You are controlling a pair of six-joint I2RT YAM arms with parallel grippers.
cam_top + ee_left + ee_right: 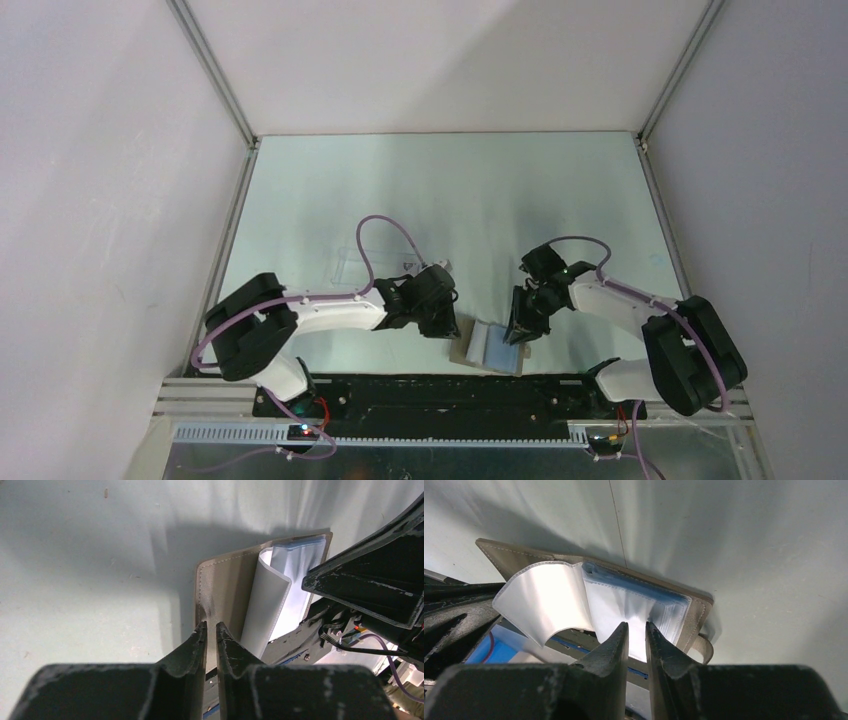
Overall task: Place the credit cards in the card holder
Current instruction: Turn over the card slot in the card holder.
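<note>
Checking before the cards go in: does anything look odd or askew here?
The card holder lies open at the table's near edge, seemingly overhanging it. One clear sleeve curls up instead of lying flat. The left pincer is over the cover, the right pincer over the inner sleeves. No credit cards show.

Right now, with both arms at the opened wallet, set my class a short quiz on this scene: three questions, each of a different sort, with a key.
1. True or false: the card holder lies folded shut on the table.
2. What lies beneath the jaws of the left gripper? A) the holder's grey-brown cover B) a credit card C) a purple cable
3. Fill in: the right gripper has its jaws over the holder's clear plastic ____.

Key: 1 false, it lies open; 2 A; 3 sleeves.
</note>
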